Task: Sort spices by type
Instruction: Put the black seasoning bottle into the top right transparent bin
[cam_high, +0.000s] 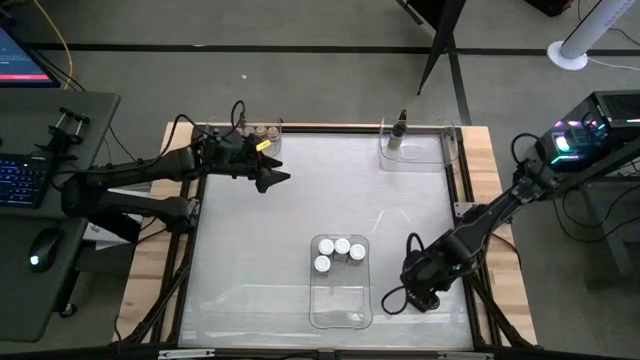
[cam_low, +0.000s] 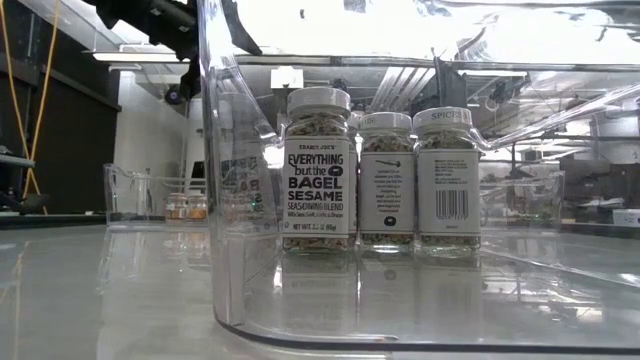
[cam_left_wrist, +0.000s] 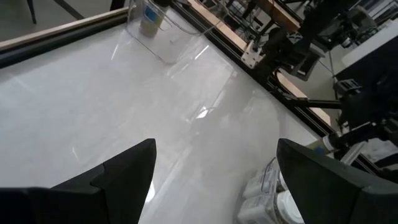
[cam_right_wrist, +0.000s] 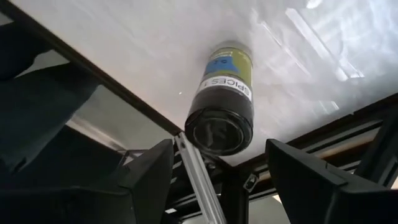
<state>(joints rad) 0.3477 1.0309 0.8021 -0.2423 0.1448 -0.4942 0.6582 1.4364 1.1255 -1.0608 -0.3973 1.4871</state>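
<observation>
The counter, a pale sheet framed in wood, is seen filling the centre of the high view. Three clear trays are set on it. The largest tray lies at the lower centre, a second tray sits at the upper right, and a third tray is at the upper left, partly covered by the left arm.

The left jaws are held over the upper left of the counter, spread wide, with nothing between them. The right jaws are seen at the lower right, by the counter's edge, also parted; in the right wrist view a black-capped jar stands upright on the counter just ahead of them, between the two fingers' line but not clasped.

Four white-capped jars are grouped at the upper end of the largest tray; in the low view three of them are seen standing upright in a row. A dark-capped jar stands in the upper right tray. Tan-capped jars are lined along the upper left tray's top edge.
</observation>
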